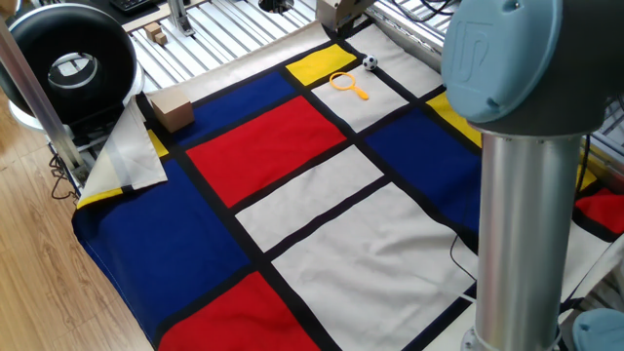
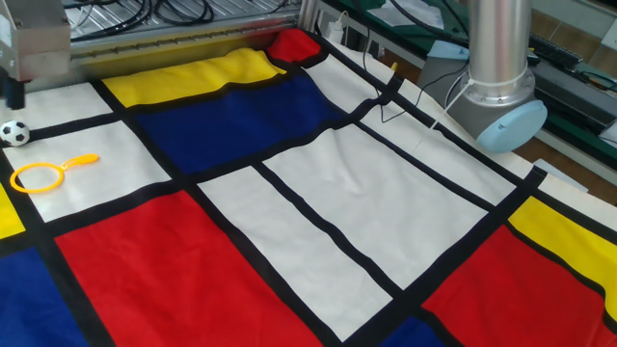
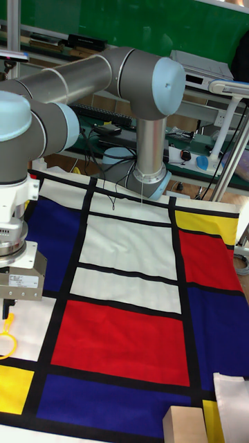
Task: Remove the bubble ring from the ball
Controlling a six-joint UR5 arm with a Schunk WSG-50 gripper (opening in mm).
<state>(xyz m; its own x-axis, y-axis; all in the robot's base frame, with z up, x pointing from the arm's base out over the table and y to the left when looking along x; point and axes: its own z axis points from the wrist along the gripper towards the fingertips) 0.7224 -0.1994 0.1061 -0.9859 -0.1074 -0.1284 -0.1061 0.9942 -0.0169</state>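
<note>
The orange bubble ring (image 1: 346, 83) lies flat on a white cloth square, handle pointing away from the ball. The small black-and-white ball (image 1: 370, 62) sits on the same square, a short gap from the loop and not touching it. In the other fixed view the ring (image 2: 43, 174) and ball (image 2: 13, 132) are at the far left. My gripper (image 1: 342, 39) hangs roughly above the ring, clear of both, holding nothing. At the frame's left edge the gripper (image 2: 13, 94) shows only a dark stub. In the tall view the gripper (image 3: 8, 309) is above the ring (image 3: 5, 333); the ball is out of view.
A brown cardboard box (image 1: 169, 110) sits at the cloth's left corner by a folded-over flap (image 1: 127, 156). A black round device (image 1: 66, 60) stands beyond it. The arm's base (image 2: 496, 106) rises at the table's far side with cables nearby. Slotted metal rails (image 1: 224, 34) border the cloth.
</note>
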